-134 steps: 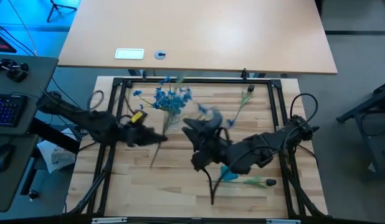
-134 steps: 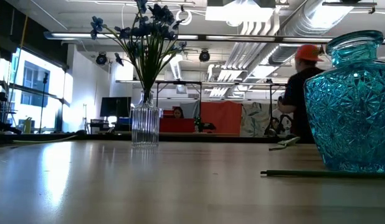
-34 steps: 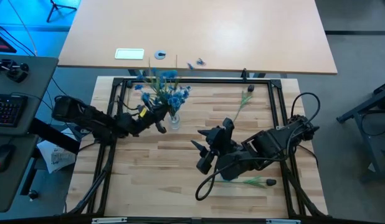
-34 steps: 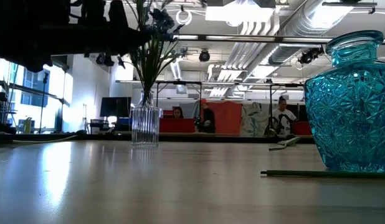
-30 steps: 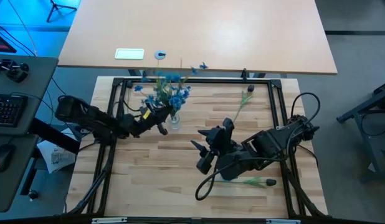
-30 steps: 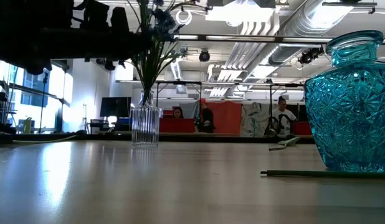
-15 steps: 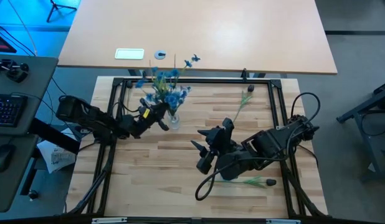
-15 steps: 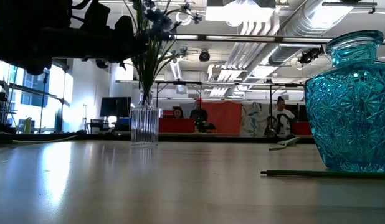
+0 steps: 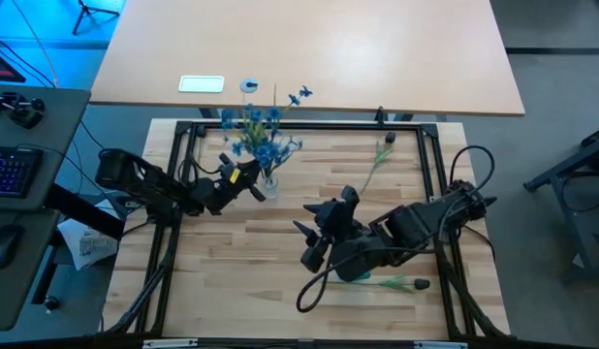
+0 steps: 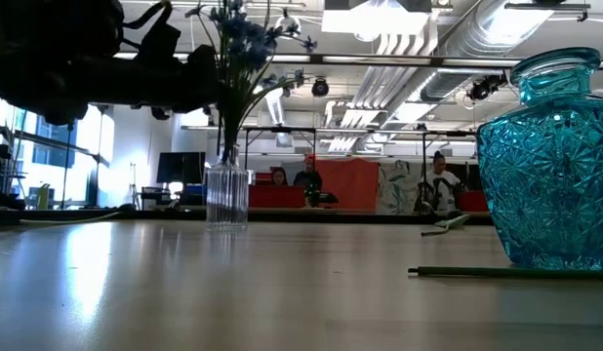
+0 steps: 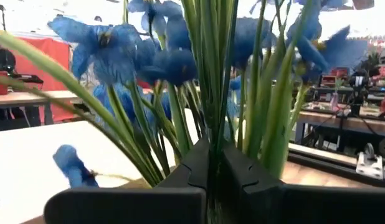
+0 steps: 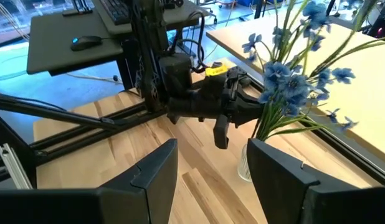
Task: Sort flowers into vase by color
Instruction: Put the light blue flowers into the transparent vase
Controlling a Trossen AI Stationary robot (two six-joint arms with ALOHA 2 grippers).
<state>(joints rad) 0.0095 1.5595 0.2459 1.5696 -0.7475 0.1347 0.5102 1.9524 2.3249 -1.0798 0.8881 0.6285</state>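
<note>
Feeding a blue stem into the clear glass vase [image 9: 270, 188] is the step in hand, I'd judge. L gripper [image 9: 253, 188] sits just beside the vase's left side, up at stalk height; in its wrist view the fingers [image 11: 199, 163] are pinched shut on a thin green stalk [image 11: 212, 93], w/ the blue flowers [image 11: 156, 59] bunched right in front. Low view shows the bouquet's stalks already down in the glass.

R gripper [image 9: 314, 239] waits mid-table, jaws apart, nothing between the fingers [image 12: 156, 167], facing the L arm and vase.

Still to sort: one dark-bud stem [image 9: 377, 161] lying near the back-right rail, another [image 9: 401, 283] lying by the front-right, partly under the R arm. The teal cut-glass vase [image 10: 550, 166] is mostly hidden under the R arm in the high view; I'd take it as the home for the dark buds.

Next, probably: L lets go and backs off w/o dragging the bunch; the glass is narrow and top-heavy w/ blooms, so a snagged finger could tip it. Pull-out room is toward the table's left and front, bare wood there.

Edges: clear vase stands close to the back rail of the black frame [image 9: 309, 125]; little room behind it. R arm has open boards to its left, but the L arm is near.
</note>
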